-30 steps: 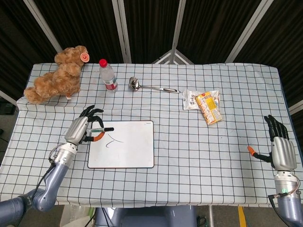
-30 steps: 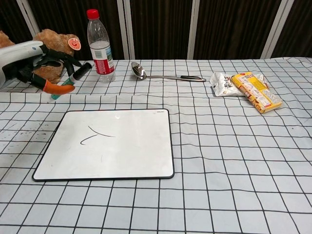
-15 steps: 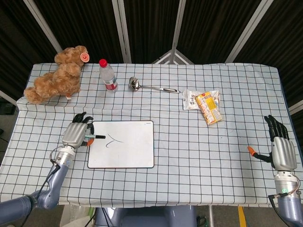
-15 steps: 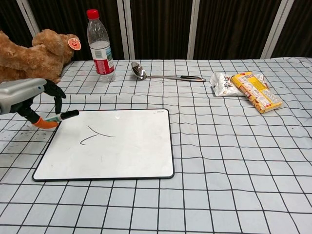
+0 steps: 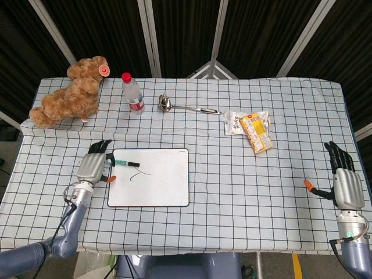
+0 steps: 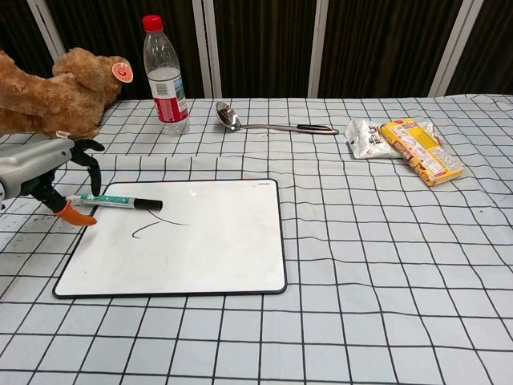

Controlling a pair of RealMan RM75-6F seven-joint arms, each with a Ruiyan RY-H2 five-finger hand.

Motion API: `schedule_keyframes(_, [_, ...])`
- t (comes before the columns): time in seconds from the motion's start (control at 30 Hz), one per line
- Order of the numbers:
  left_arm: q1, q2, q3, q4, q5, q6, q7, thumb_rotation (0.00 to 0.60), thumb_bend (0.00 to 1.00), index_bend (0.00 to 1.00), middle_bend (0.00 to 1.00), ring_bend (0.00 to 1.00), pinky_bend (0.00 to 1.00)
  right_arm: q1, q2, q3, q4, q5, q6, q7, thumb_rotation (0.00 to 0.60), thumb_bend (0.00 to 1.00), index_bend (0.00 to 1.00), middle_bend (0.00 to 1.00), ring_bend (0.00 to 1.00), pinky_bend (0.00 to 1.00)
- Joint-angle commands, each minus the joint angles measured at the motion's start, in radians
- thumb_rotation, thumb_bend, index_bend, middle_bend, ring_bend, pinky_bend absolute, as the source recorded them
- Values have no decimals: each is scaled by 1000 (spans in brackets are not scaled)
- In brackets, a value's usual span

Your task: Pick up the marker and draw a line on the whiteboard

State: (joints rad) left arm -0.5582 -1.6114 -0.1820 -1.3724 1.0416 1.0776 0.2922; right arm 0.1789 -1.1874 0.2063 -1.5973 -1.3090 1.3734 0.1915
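Whiteboard (image 5: 152, 185) is lying flat, with the marker (image 6: 114, 202) resting across its top-left corner, touching nothing of mine. My left hand (image 5: 93, 168) is hovering beside it, fingers loosely apart; the chest view is cropping its wrist. My right hand (image 5: 344, 181), fingers spread and empty, is showing only in the head view.

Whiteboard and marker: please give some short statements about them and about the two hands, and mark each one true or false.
1. The marker lies flat on the whiteboard. True.
2. The left hand grips the marker. False: its fingers are spread beside the marker, and nothing is held.
3. The whiteboard carries a drawn mark. True.
4. The right hand rests on the whiteboard. False: it is far away, near the table's right edge.
5. The marker's black cap points toward the teddy bear. False: it points toward the middle of the board.
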Motion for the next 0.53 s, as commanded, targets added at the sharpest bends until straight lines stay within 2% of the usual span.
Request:
schedule_keyframes(0.03, [18,26,-3,-38,19,24,-28,600,142,179,0,0,0,0,0,0,0,0,0,1,600,209,0,0,0,0])
schedule_keyframes(0.2, [71,115,17,-144,80,104,-54,600,96,11,0,0,0,0,2,-2,2,-3,0,1,600,210,0,0,0,0])
schedule_keyframes(0.3, [126,205,49,-229,150,189,-59,600,89,0,0,0,0,-1,1,-4,3,-9,3,-2,600,210,0,0,0,0])
schedule_keyframes(0.53, [245,345,128,-295,261,342,-95,600,90,0,0,0,0,0,-1,-6,6,-17,7,-10,600,209,0,0,0,0])
